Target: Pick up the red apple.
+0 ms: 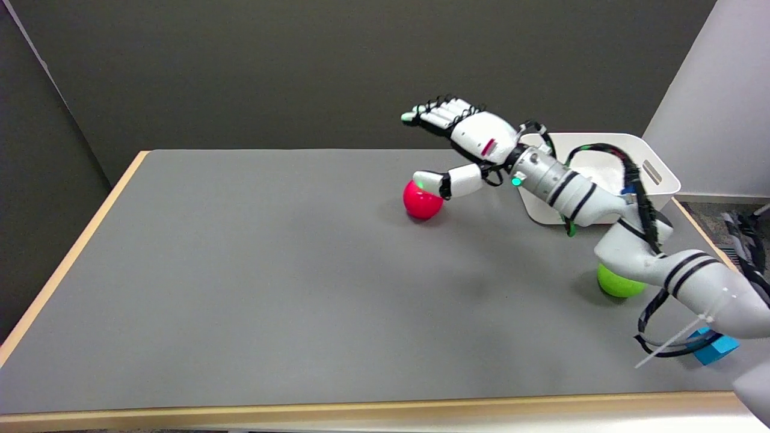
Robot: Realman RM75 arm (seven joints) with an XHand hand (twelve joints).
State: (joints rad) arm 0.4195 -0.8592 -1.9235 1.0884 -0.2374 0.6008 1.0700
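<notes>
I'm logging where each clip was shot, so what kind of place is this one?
Probably a robotics lab test bench, not a home. A bare grey table with a pale wood edge stands against plain dark partition walls, and only props lie on it: a red apple, a green ball, a blue block and a white bin.

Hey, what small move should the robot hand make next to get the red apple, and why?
Probably lower and curl the fingers around the red apple. The robot hand is open above it, the thumb at the apple's top and the fingers spread in the air, so nothing grips it yet.
</notes>
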